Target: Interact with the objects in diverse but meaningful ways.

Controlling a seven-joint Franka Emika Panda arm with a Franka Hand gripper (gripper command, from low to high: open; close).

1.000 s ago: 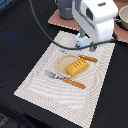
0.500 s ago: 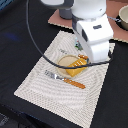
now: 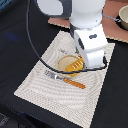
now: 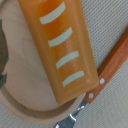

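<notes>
1. Gripper: the arm's white body hides most of its fingers in the exterior view, but the jaws stand wide apart
2. Arm [image 3: 89, 42]: it hangs low over the plate, covering the plate's rim toward 2 o'clock
3. Yellow ridged block [image 4: 62, 47]: it lies flat on the wooden plate [image 4: 20, 85], its pale stripes facing up; in the exterior view it sits right of the plate's centre
4. Knife [image 4: 111, 65]: its orange wooden handle lies just beside the block
5. Second utensil [image 3: 67, 80]: it lies on the striped placemat [image 3: 40, 90] at 6 o'clock from the plate
6. Grey pot [image 3: 122, 17]: well apart, at 12 o'clock
</notes>
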